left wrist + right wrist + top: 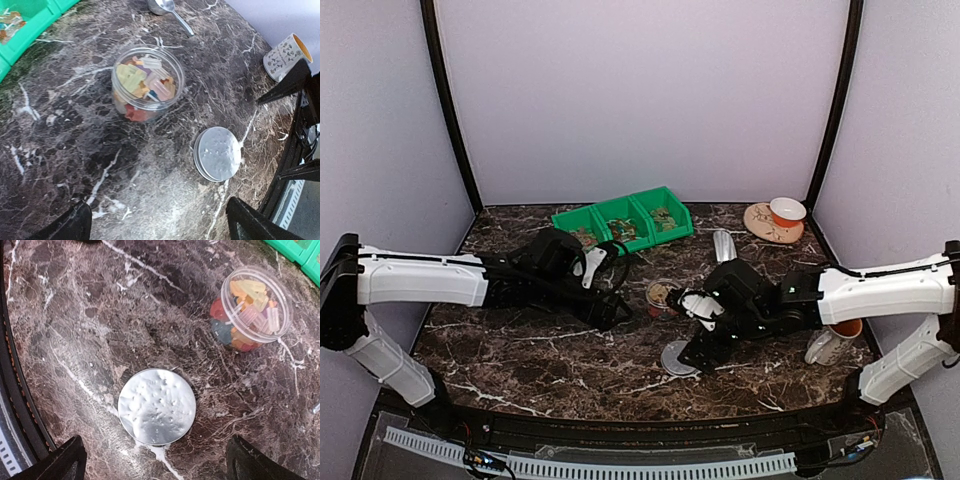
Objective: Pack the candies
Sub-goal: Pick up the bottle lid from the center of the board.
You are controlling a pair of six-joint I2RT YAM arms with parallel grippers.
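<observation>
Both jaws spread wide and empty, grey lid (157, 406) flat on table (75, 315), candies (252, 302) in open jar (222, 315) nearby

A clear jar (181, 80) is seen standing upright and uncovered on the dark marbled worktop (75, 150), filled with the candies (145, 82) in yellow, orange, red and pale wrappers. Its silvery lid (217, 153) is laid flat just beside it, not touching. A green bin (35, 20) is cut off at the upper left, a metal scoop (167, 6) at the top edge. A mug (282, 56) stands upright at the right. The left hand (159, 215) is held above the worktop, its fingers (70, 225) spread wide with nothing between them.
</observation>
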